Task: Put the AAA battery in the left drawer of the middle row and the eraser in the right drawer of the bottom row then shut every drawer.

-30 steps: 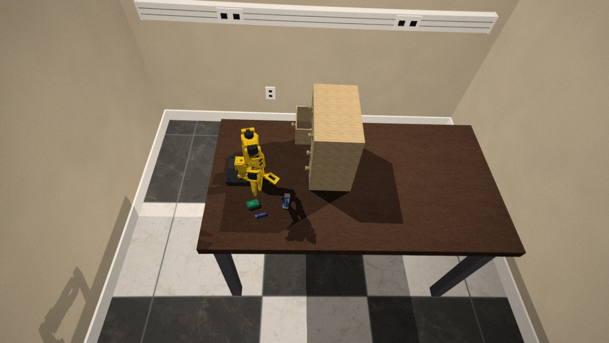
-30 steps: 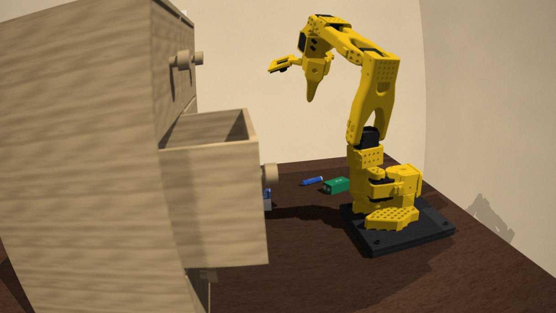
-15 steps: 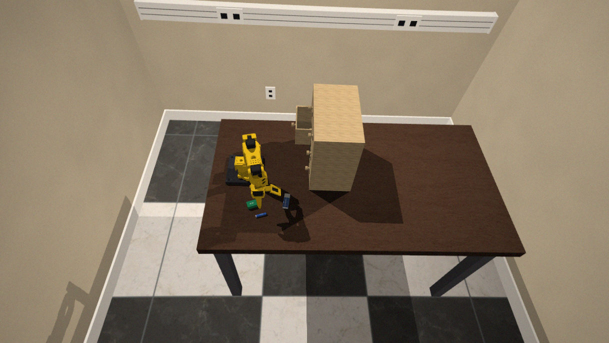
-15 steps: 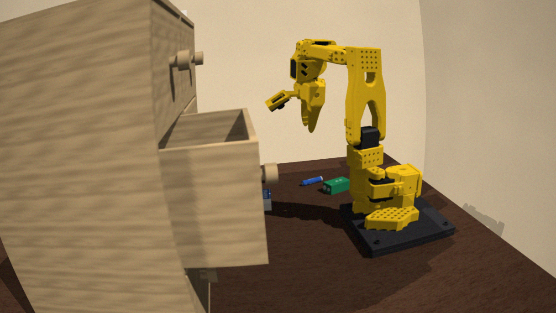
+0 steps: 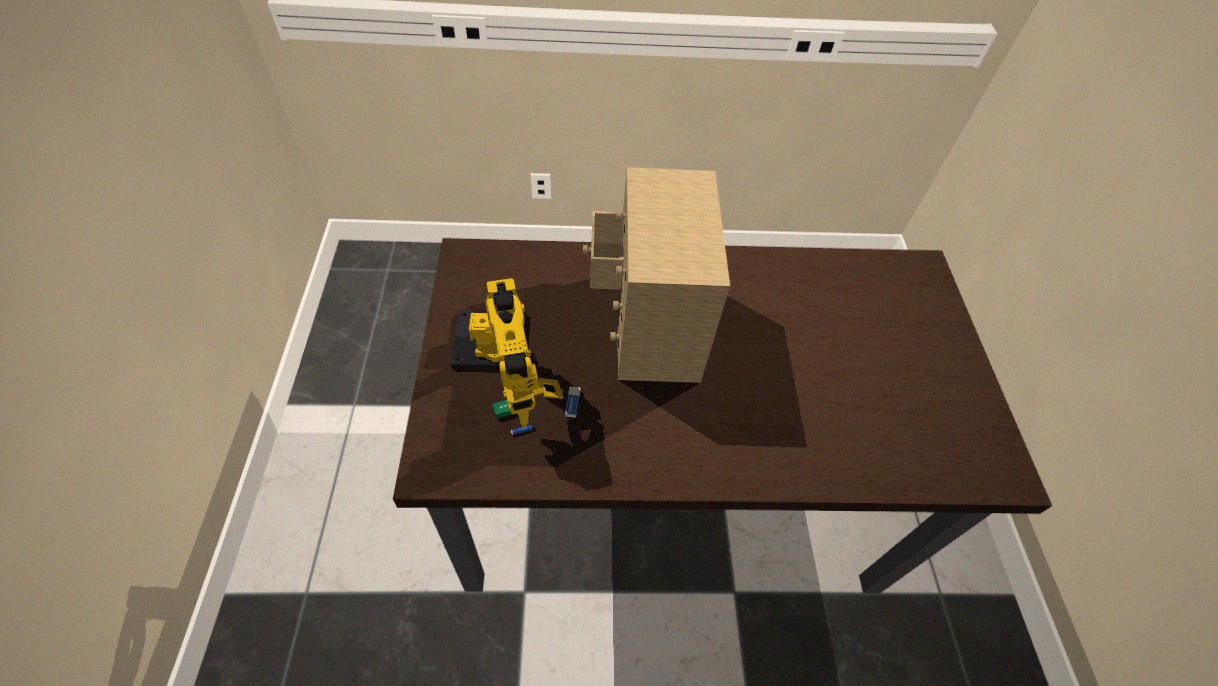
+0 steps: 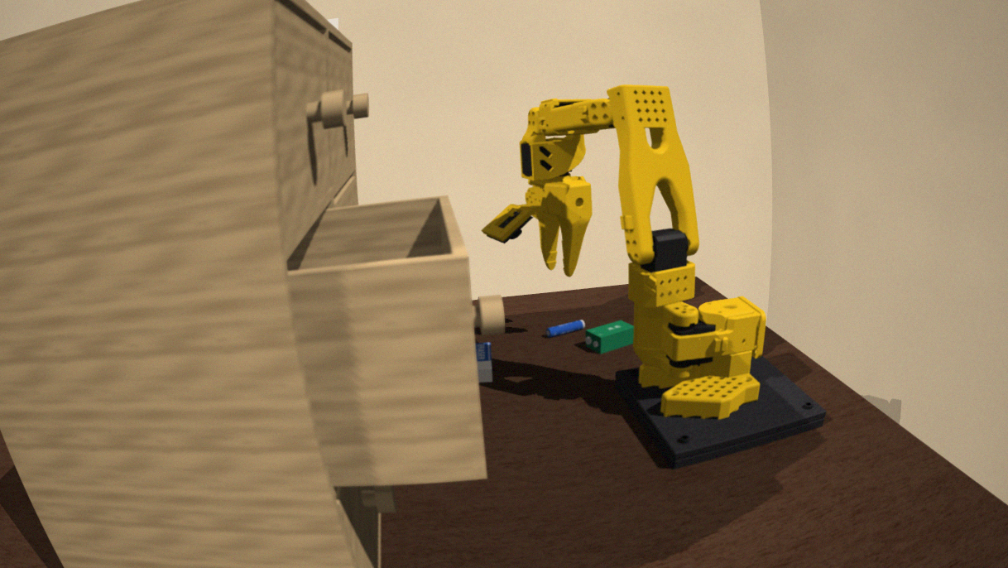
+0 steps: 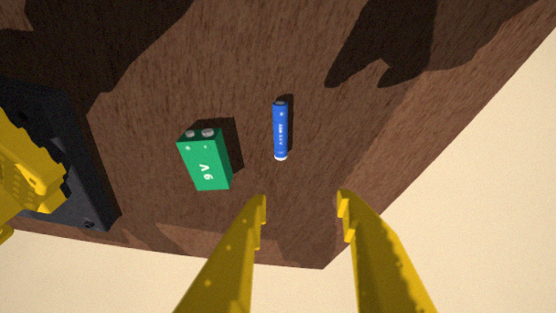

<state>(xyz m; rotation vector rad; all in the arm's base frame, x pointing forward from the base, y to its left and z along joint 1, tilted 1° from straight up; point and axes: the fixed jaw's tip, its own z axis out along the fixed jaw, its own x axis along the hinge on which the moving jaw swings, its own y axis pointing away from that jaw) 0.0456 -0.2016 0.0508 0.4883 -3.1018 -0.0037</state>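
Top view – gripper [image 5: 525,419]: points down over the near-left part of the worktop [image 5: 852,383], partly parted, nothing between the jaws.
Top view – AAA battery [image 5: 522,431]: blue, lying on the worktop right under the gripper's tips.
Top view – 9 V battery [image 5: 502,409]: green, just beside the gripper on the side of the worktop's left edge, partly hidden by the arm.
Top view – eraser [image 5: 572,401]: blue and white, flat on the worktop near the gripper, on the chest's side.
Top view – chest [image 5: 673,272]: well beyond the gripper; one drawer [image 5: 606,248] stands pulled out at its far end.

Exterior view – gripper [image 6: 559,269]: hangs well above the worktop, jaws a little apart – empty.
Exterior view – AAA battery [image 6: 565,328]: on the worktop below the gripper, beside the 9 V battery [image 6: 610,336].
Exterior view – eraser [image 6: 483,361]: mostly hidden behind the open drawer [image 6: 384,353].

Wrist view – gripper [image 7: 302,206]: two yellow jaws with a gap, bare worktop between them.
Wrist view – AAA battery [image 7: 280,130]: ahead of the jaw tips, lengthwise, apart from them.
Wrist view – 9 V battery [image 7: 205,158]: ahead and to the left of the tips, near the AAA battery, not touching it.
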